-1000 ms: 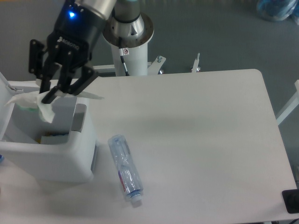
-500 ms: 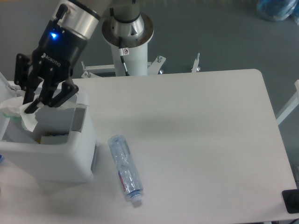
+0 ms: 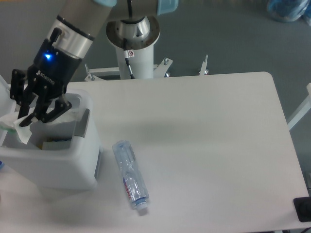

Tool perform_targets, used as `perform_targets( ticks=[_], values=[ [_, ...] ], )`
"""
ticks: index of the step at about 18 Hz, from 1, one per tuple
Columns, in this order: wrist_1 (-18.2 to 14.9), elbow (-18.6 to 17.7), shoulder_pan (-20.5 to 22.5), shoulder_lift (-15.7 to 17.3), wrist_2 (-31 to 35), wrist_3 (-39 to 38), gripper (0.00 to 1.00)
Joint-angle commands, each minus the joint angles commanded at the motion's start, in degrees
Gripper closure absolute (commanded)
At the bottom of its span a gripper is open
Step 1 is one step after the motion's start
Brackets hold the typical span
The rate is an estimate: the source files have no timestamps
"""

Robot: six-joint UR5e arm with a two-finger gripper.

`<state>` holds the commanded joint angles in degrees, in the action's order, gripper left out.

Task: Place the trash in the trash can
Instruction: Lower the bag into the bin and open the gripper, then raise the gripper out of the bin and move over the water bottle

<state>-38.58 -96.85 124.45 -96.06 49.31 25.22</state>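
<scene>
The trash can (image 3: pixel 58 165) is a white boxy bin with a grey side panel, standing open at the table's left edge. My gripper (image 3: pixel 23 115) hangs over the left part of its opening, shut on a crumpled whitish plastic bag (image 3: pixel 18 131). The bag droops from the fingers just above the rim. Something flat lies inside the bin. A clear crushed water bottle (image 3: pixel 130 176) with a white cap lies flat on the table (image 3: pixel 204 145), right of the bin, cap toward the front edge. The gripper is well apart from it.
The arm's white base column (image 3: pixel 132 34) stands behind the table's far edge. A black object (image 3: pixel 302 208) sits at the front right corner. A white frame piece (image 3: pixel 302 109) stands past the right edge. A blue bundle (image 3: pixel 287 9) lies on the floor, top right.
The gripper has carried the bag leftward and slightly down, from the middle of the bin's opening to the left part of it. The bottle has not moved.
</scene>
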Motion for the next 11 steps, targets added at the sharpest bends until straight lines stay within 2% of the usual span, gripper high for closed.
perform_targets(
  ticks=[10, 11],
  values=[
    [0.0, -3.8, -0.8, 0.2, 0.3, 1.1, 1.0],
    [0.0, -3.7, -0.8, 0.2, 0.3, 1.7, 0.87]
  ],
)
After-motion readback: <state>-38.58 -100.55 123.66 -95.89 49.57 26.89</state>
